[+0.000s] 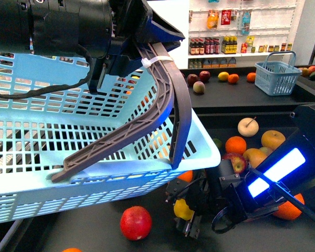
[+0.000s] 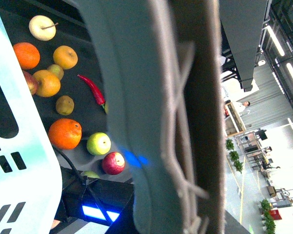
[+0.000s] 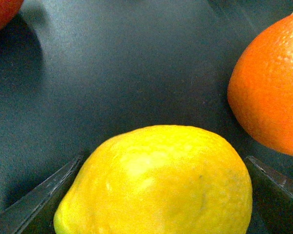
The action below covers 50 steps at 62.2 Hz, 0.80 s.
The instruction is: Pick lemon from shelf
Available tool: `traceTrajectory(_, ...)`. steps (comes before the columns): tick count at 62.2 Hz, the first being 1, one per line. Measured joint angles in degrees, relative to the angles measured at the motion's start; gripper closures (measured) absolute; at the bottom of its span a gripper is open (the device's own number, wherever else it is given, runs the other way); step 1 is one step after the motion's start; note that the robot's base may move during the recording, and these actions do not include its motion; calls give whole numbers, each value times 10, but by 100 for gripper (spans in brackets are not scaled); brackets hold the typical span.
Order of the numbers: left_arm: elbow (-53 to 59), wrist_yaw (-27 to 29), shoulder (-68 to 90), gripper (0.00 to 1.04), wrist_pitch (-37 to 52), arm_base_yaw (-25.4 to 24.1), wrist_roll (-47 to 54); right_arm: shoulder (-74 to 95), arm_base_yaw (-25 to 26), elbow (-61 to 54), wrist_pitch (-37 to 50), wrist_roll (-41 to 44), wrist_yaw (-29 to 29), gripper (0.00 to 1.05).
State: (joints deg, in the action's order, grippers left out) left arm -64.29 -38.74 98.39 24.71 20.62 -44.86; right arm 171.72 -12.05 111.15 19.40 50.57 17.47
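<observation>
The bright yellow lemon (image 1: pixel 182 209) sits low over the black shelf tray (image 1: pixel 84 233), and my right gripper (image 1: pixel 187 216) is shut on it. Seen from the right wrist, the lemon (image 3: pixel 161 180) fills the lower half of the view between the two dark fingers (image 3: pixel 36 197), just above the matte tray (image 3: pixel 127 63). My left gripper (image 1: pixel 113 58) is shut on the grey-brown basket handle (image 1: pixel 170 105) and holds the light blue basket (image 1: pixel 94 173) up on the left. That handle (image 2: pixel 185 117) blocks most of the left wrist view.
A red apple (image 1: pixel 135 222) lies left of the lemon and an orange (image 3: pixel 273 83) lies close beside it. More fruit (image 1: pixel 252 147) is piled behind on the right. A small blue basket (image 1: pixel 277 76) stands on the back tier, before white bottle shelves (image 1: pixel 236 44).
</observation>
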Motion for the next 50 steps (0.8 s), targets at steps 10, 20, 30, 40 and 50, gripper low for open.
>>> traceTrajectory(10, 0, 0, 0, 98, 0, 0, 0, 1, 5, 0, -2, 0, -3, 7)
traceTrajectory(20, 0, 0, 0, 98, 0, 0, 0, 1, 4, -2, 0, -4, -3, 17)
traceTrajectory(30, 0, 0, 0, 98, 0, 0, 0, -1, 5, -16, 12, -10, -3, 17)
traceTrajectory(40, 0, 0, 0, 98, 0, 0, 0, -24, 13, -67, 49, -40, -1, 17)
traceTrajectory(50, 0, 0, 0, 98, 0, 0, 0, -69, 41, -149, 109, -85, -5, 17)
